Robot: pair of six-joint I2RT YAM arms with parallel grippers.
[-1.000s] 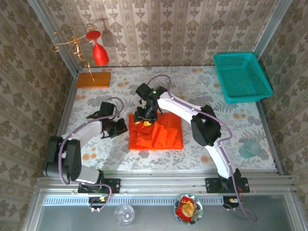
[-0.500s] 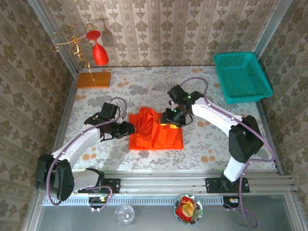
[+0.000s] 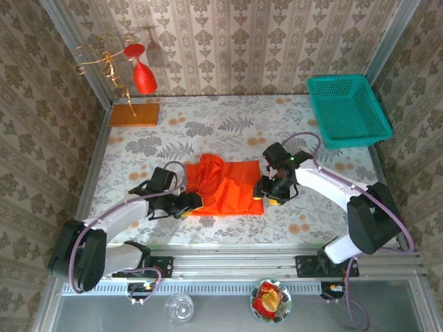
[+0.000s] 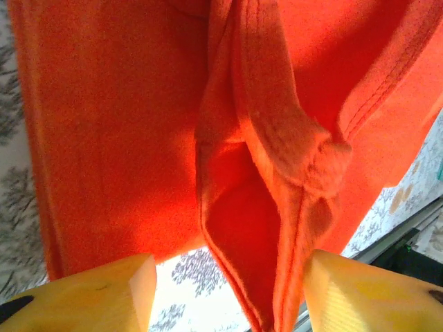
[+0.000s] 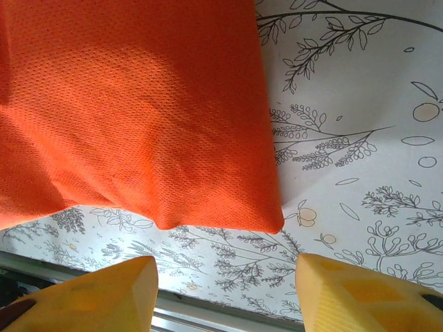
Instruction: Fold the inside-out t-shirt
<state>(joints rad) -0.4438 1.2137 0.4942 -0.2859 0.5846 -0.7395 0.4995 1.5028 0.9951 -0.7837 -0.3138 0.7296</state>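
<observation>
Since both grippers stand spread and neither pinches cloth, the step in hand is judged to be a re-grasp between folds. The inside-out t-shirt (image 3: 232, 188) lies at the centre of the frame on the table (image 3: 208, 121), a rough rectangle with a raised, bunched ridge at its upper left.

The left gripper (image 3: 188, 203) sits at the shirt's lower left edge. In the left wrist view its fingers (image 4: 104, 294) are wide apart, and a loose hemmed fold hangs between them untouched. The right gripper (image 3: 266, 191) sits at the lower right edge, its fingers (image 5: 104, 290) parted either side of the shirt's corner, clear of it.

The next move calls for a hold on an edge at each side, then flattening the ridge before folding over.

Count: one t-shirt, two grippers, one teal basket (image 3: 340, 78) upper right, one orange-brown board (image 3: 134, 114) and one red wine glass (image 3: 144, 77) upper left.
</observation>
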